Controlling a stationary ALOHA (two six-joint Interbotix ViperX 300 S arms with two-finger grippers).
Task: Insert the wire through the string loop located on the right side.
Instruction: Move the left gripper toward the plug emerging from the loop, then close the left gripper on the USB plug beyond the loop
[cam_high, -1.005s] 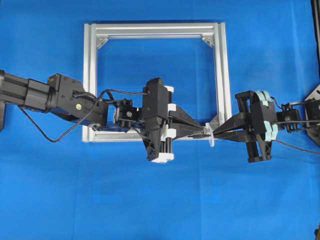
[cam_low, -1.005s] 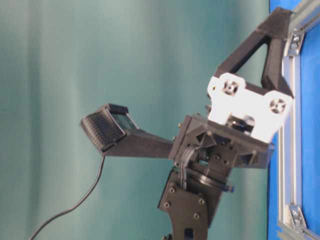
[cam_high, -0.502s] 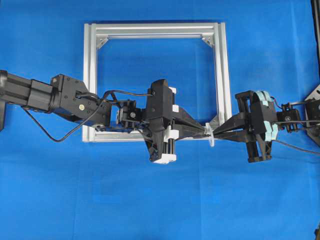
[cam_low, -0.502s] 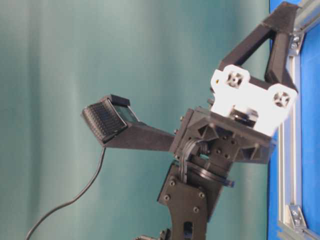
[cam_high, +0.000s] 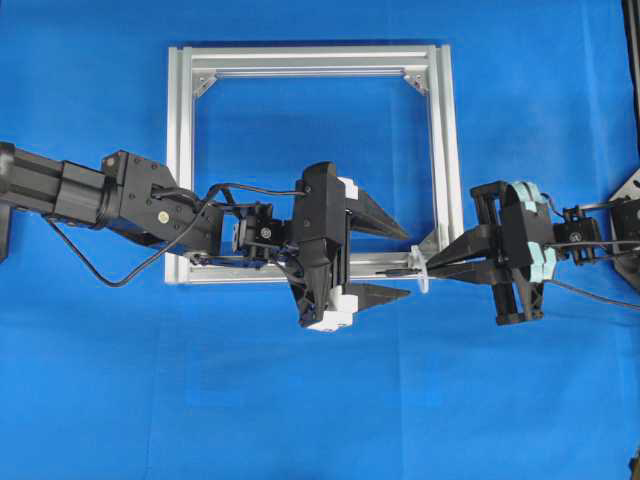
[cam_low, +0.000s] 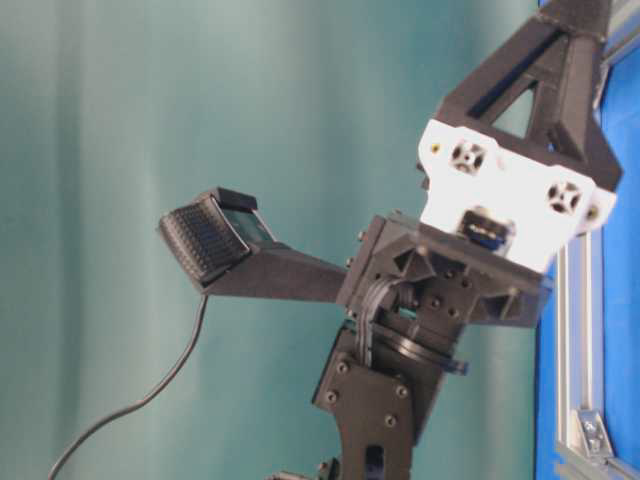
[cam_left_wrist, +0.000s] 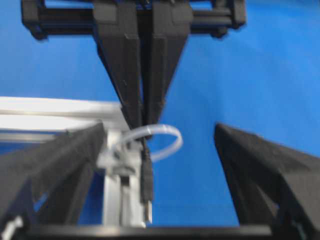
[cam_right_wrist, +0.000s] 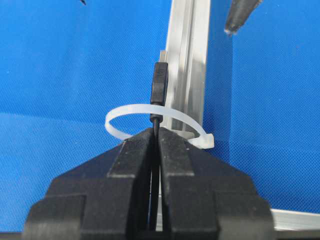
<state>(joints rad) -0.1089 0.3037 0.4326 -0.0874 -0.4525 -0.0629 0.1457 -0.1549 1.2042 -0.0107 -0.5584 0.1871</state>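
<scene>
A bright blue cloth covers the whole table, and a green curtain hangs behind it in the side view. On the cloth lies a square silver frame made of metal bars. The left gripper has its two fingers spread wide apart with the wire's plug end between them, not gripped, near the frame's bottom right corner. The right gripper is pinched tight on the wire, a thin black cord with a small plug at its end. The plug pokes through the string loop, a little see-through white ring tied to the frame bar. The wire looks light and bendy, so it would droop if held far back. I think the best place to hold it is close behind the stiff plug, where the right gripper has it. The loop looks soft and could bend if pushed. I cannot see any words or labels anywhere.
</scene>
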